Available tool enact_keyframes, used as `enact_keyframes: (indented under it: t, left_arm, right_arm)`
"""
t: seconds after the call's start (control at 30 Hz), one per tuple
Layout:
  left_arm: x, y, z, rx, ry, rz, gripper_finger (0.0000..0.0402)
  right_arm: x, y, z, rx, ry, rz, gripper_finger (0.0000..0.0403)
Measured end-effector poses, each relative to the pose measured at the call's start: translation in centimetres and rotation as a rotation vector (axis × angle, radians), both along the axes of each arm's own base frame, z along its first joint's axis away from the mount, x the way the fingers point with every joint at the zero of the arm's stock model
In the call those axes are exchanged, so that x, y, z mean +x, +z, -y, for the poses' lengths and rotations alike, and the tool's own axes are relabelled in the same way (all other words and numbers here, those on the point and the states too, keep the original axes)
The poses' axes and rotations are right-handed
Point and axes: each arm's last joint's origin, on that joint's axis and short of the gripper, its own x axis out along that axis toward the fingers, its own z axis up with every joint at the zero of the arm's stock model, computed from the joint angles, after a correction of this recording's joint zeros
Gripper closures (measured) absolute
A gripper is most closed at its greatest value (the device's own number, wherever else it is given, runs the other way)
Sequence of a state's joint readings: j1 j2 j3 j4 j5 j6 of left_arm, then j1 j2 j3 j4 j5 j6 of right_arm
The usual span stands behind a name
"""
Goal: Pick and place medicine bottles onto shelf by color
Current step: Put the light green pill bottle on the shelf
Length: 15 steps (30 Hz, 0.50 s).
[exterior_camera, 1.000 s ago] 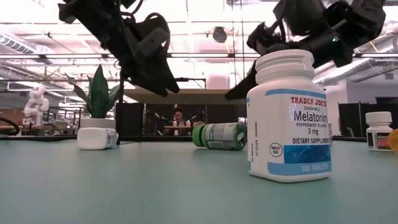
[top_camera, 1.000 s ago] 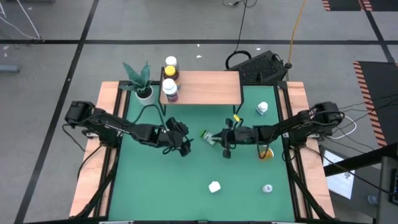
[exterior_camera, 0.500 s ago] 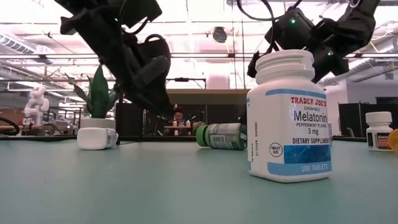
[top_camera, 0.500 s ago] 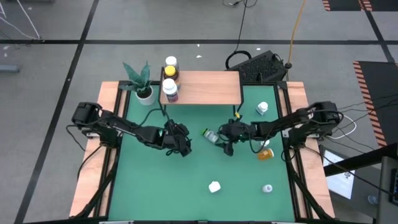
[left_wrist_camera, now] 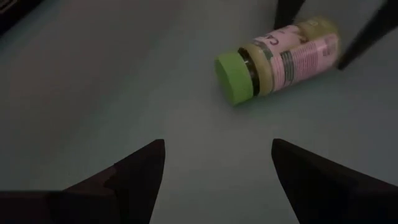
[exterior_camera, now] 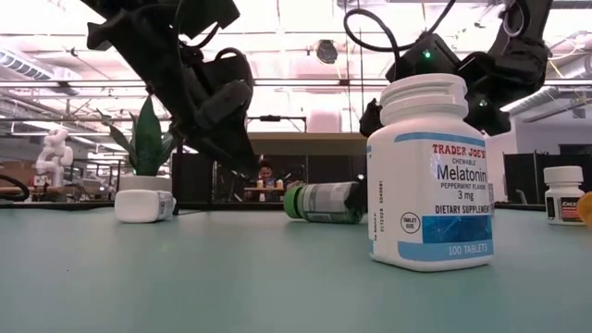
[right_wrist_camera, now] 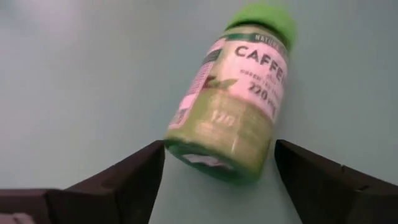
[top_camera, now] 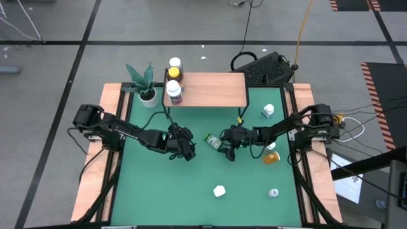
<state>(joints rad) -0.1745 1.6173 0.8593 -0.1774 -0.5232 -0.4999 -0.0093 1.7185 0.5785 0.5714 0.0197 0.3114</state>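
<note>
Right gripper (top_camera: 224,142) is spread, the green bottle (top_camera: 213,140) lying just ahead of its fingers on the desk. Three bottles crowd one end of the shelf (top_camera: 216,90); several remain scattered.

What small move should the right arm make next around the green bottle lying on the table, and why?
Probably ease the right claw forward and close. The green-capped green bottle with the pink label lies on its side on the green table, its base between the open fingers but not yet gripped. The left claw waits nearby, open.
</note>
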Motion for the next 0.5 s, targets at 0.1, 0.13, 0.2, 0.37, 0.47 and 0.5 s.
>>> enact_keyframes:
  t: [0.1, 0.13, 0.2, 0.37, 0.47, 0.5]
  left_arm:
    - [0.0, 0.0, 0.0, 0.015, -0.019, -0.011, 0.0103]
    - [0.0, 0.0, 0.0, 0.021, -0.025, -0.014, 0.0103]
    - [0.02, 0.02, 0.0, 0.026, -0.031, -0.015, 0.0103]
    - [0.06, 0.04, -0.05, 0.027, -0.031, -0.011, 0.0103]
    - [0.08, 0.05, -0.14, 0.026, -0.026, -0.01, 0.0103]
    - [0.09, 0.06, -0.17, 0.026, -0.025, -0.008, 0.0103]
  right_arm:
    - [0.04, 0.01, 0.15, -0.019, -0.039, 0.004, 0.0129]
    - [0.05, 0.02, 0.18, -0.025, -0.045, 0.005, 0.0138]
    - [0.11, 0.09, 0.19, -0.032, -0.051, 0.015, 0.0159]
    - [0.19, 0.21, 0.24, -0.033, -0.05, 0.029, 0.0211]
    - [0.19, 0.21, 0.25, -0.044, -0.048, 0.028, 0.0234]
    - [0.18, 0.21, 0.25, -0.052, -0.044, 0.028, 0.0243]
